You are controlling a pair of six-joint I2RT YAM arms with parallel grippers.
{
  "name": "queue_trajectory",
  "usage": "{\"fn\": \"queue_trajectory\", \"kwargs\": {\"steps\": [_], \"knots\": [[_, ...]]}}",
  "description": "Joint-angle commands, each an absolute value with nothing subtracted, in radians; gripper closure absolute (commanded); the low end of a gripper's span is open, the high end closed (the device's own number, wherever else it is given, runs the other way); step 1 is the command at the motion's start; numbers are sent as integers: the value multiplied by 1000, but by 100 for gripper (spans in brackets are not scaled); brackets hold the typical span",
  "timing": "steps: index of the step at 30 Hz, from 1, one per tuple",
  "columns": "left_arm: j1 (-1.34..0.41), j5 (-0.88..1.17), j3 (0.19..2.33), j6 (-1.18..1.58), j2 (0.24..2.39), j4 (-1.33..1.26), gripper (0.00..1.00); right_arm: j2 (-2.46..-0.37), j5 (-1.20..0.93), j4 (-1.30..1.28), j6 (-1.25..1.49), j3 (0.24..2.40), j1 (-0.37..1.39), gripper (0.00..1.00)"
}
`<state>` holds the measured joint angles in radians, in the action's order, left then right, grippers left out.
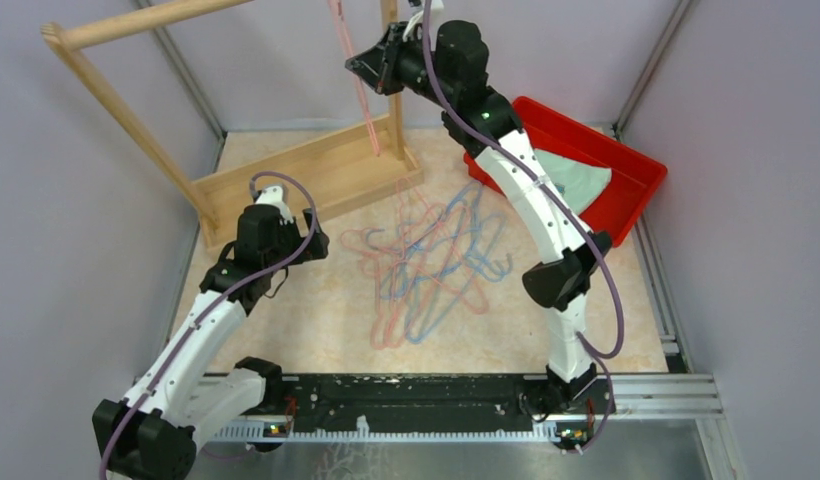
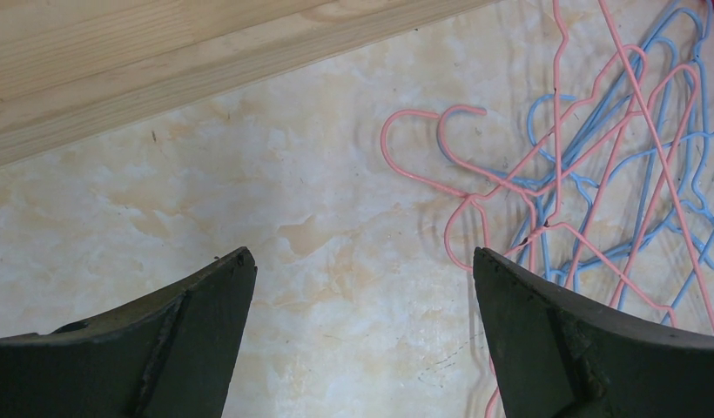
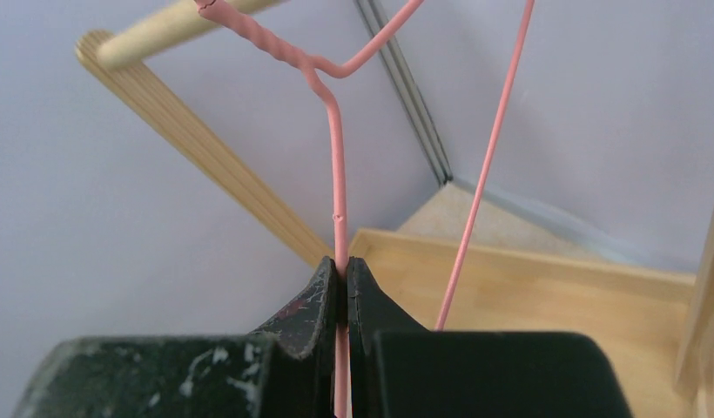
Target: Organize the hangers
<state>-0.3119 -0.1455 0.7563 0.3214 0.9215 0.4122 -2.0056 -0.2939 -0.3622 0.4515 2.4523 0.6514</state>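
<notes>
A tangled pile of pink and light blue hangers (image 1: 436, 265) lies on the table's middle; it also shows at the right of the left wrist view (image 2: 597, 165). My right gripper (image 1: 354, 66) is raised near the wooden rack (image 1: 316, 175) and is shut on a pink hanger (image 1: 351, 70). In the right wrist view its fingertips (image 3: 341, 266) pinch the wire of this pink hanger (image 3: 337, 165) just below the twisted neck, near the rack's rail (image 3: 162, 33). My left gripper (image 2: 362, 261) is open and empty, low over bare table just left of the pile (image 1: 316, 245).
The rack's wooden base (image 2: 162, 61) lies just beyond my left gripper. A red bin (image 1: 626, 185) holding a pale cloth (image 1: 576, 175) stands at the back right, behind my right arm. Grey walls enclose the table on three sides.
</notes>
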Motion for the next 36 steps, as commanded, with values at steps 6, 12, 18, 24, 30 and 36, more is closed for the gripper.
{"fn": "queue_trajectory", "kwargs": {"steps": [6, 12, 18, 24, 30, 36], "knots": [[-313, -111, 774, 306, 931, 412, 0, -2149, -256, -158, 538, 2564, 654, 100], [-313, -127, 796, 267, 929, 445, 0, -2208, -210, -66, 554, 2607, 653, 100], [-313, -142, 812, 244, 927, 473, 0, -2244, -164, 13, 570, 2630, 651, 100], [-312, -155, 785, 234, 935, 463, 0, -2247, -196, 50, 550, 2601, 653, 100], [-313, -124, 805, 244, 987, 453, 0, -2285, -124, 44, 558, 2641, 646, 100], [-313, -125, 853, 243, 1006, 469, 0, -2347, -89, 89, 597, 2676, 645, 100]]}}
